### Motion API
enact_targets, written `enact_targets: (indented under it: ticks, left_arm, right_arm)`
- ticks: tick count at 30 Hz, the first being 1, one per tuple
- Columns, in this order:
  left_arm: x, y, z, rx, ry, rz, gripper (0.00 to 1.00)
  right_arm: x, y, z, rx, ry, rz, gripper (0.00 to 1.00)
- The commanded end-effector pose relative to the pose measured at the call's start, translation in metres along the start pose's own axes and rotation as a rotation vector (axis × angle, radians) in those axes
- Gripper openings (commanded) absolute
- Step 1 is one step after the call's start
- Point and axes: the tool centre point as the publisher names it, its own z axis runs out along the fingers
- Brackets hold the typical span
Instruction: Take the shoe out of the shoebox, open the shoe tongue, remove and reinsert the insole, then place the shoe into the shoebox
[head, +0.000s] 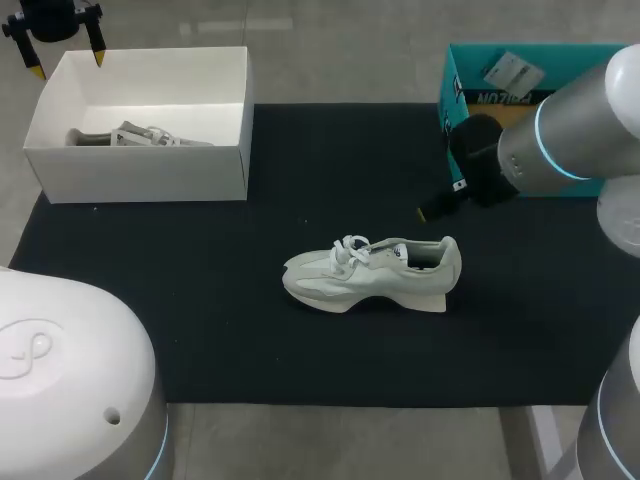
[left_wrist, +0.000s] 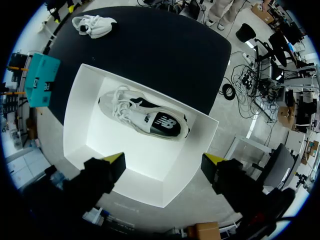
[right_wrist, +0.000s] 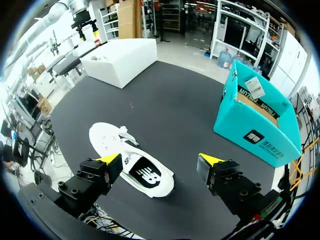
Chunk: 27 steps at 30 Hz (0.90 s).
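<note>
My left gripper (left_wrist: 165, 160): fingers apart, white cardboard shoebox (head: 140, 172) beneath.
My right gripper (right_wrist: 160, 161): fingers apart, white laced sneaker (head: 375, 275) beneath.

Light falls on my table from above, bright, soft and even. The white shoebox (head: 140, 172) shines the most, and its inside walls look a bit grey with shade. The shoe (head: 375, 275) drops only a thin, faint shadow on the black mat (head: 200, 300), which shows no glare. My right arm (head: 570, 130) has a pale shine on top. In both wrist views, straight edges bend near the dark rim.
</note>
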Motion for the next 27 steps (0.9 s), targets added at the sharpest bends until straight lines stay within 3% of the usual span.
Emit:
enact_targets:
  ticks: [1, 10, 11, 13, 14, 17, 23, 24, 25, 27]
  left_arm:
    - [0.0, 0.0, 0.0, -0.001, 0.002, 0.001, 1.0]
    - [0.0, 0.0, 0.0, -0.001, 0.002, 0.001, 1.0]
    - [0.0, 0.0, 0.0, -0.001, 0.002, 0.001, 1.0]
    - [0.0, 0.0, 0.0, -0.001, 0.002, 0.001, 1.0]
    - [0.0, 0.0, 0.0, -0.001, 0.002, 0.001, 1.0]
    - [0.0, 0.0, 0.0, -0.001, 0.002, 0.001, 1.0]
    - [0.0, 0.0, 0.0, -0.001, 0.002, 0.001, 1.0]
    - [0.0, 0.0, 0.0, -0.001, 0.002, 0.001, 1.0]
    - [0.0, 0.0, 0.0, -0.001, 0.002, 0.001, 1.0]
    - [0.0, 0.0, 0.0, -0.001, 0.002, 0.001, 1.0]
  right_arm:
    - [-0.005, 0.001, -0.002, 0.14, 0.475, -0.409, 1.0]
    - [-0.005, 0.001, -0.002, 0.14, 0.475, -0.409, 1.0]
    - [-0.008, 0.001, 0.0, 0.084, 0.434, -0.523, 1.0]
    - [-0.014, -0.002, 0.004, 0.062, 0.39, -0.627, 1.0]
    - [-0.016, -0.003, 0.006, -0.008, 0.376, -0.69, 1.0]
    - [-0.022, -0.006, 0.007, -0.106, 0.363, -0.757, 1.0]
    - [-0.028, -0.018, 0.001, -0.097, 0.41, -0.799, 1.0]
    - [-0.029, -0.022, 0.0, -0.05, 0.437, -0.811, 1.0]
    - [-0.028, -0.025, 0.0, 0.054, 0.488, -0.825, 1.0]
    - [-0.028, -0.025, 0.0, 0.054, 0.488, -0.825, 1.0]
